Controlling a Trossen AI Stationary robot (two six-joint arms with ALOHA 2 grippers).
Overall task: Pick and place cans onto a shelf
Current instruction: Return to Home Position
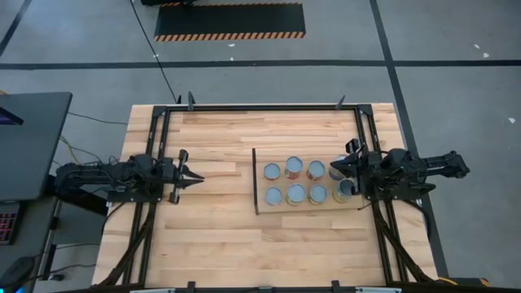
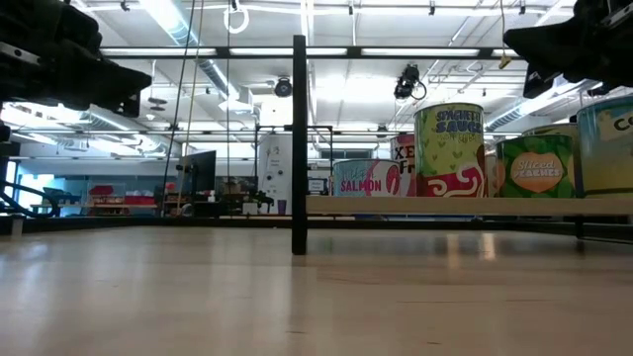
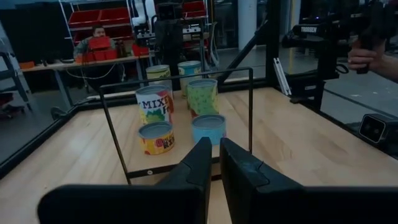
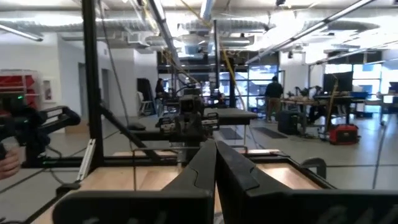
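Eight cans stand upright in two rows on the pale shelf panel (image 1: 305, 210), right of the table's middle, with its thin dark upright strip (image 1: 255, 181) on the left short edge. Cans show in the high view (image 1: 294, 167), the low view (image 2: 449, 148) and the left wrist view (image 3: 155, 137). My left gripper (image 1: 198, 176) is shut and empty over bare tabletop, left of the strip, pointing at the shelf; it also shows in its wrist view (image 3: 216, 155). My right gripper (image 1: 332, 168) is shut and empty, raised above the right-hand cans; it also shows in its wrist view (image 4: 216, 155).
A dark metal frame (image 1: 260, 107) runs round the table's edges. The planked tabletop (image 1: 212, 236) is bare between my left gripper and the shelf and along the near side. A person's hand (image 3: 367, 56) holds a device beyond the table's near side.
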